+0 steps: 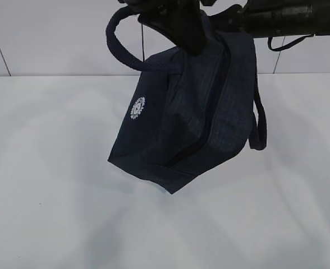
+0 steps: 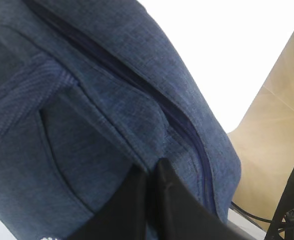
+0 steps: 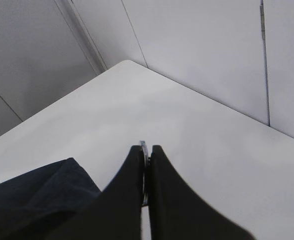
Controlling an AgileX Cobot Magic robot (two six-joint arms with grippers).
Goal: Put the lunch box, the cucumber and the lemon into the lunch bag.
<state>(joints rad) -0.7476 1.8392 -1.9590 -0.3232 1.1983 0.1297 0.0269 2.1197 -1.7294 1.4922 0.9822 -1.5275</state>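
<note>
The dark navy lunch bag [image 1: 170, 129] hangs tilted above the white table [image 1: 53, 213], its round white logo [image 1: 137, 107] facing left. My left gripper [image 1: 194, 47] comes down from above and is shut on the bag's fabric beside the zipper. In the left wrist view that gripper [image 2: 152, 170] pinches a fold of the lunch bag [image 2: 112, 90], and the zipper [image 2: 137, 85] looks closed along the stretch shown. My right gripper [image 3: 147, 148] is shut on the silver ring pull [image 3: 143, 146], with a corner of the lunch bag [image 3: 32, 195] below it. Lunch box, cucumber and lemon are out of view.
One loop handle [image 1: 120, 39] arches up at the left and the other [image 1: 259, 123] dangles at the right. The right arm [image 1: 283, 17] reaches in from the top right. White wall panels stand behind the table [image 3: 197, 130], whose far corner shows in the right wrist view.
</note>
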